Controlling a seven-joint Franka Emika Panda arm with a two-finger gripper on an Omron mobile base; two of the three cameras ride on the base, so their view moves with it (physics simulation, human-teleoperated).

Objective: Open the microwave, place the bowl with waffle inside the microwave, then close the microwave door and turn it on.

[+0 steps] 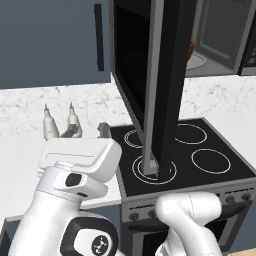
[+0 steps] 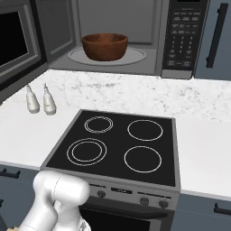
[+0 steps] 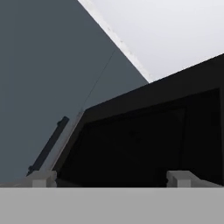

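Jaws stand wide and grasp nothing, facing the outer side of the microwave door [image 3: 144, 144], probably to push it shut. Bowl [image 2: 104, 46] already sits on the turntable inside the microwave [image 2: 185, 38].

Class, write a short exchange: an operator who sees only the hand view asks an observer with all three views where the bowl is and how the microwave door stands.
Operator: Where is the bowl?
Observer: The bowl sits on the turntable inside the microwave.
Operator: And the microwave door?
Observer: The microwave door stands wide open, swung out on the microwave's left side.
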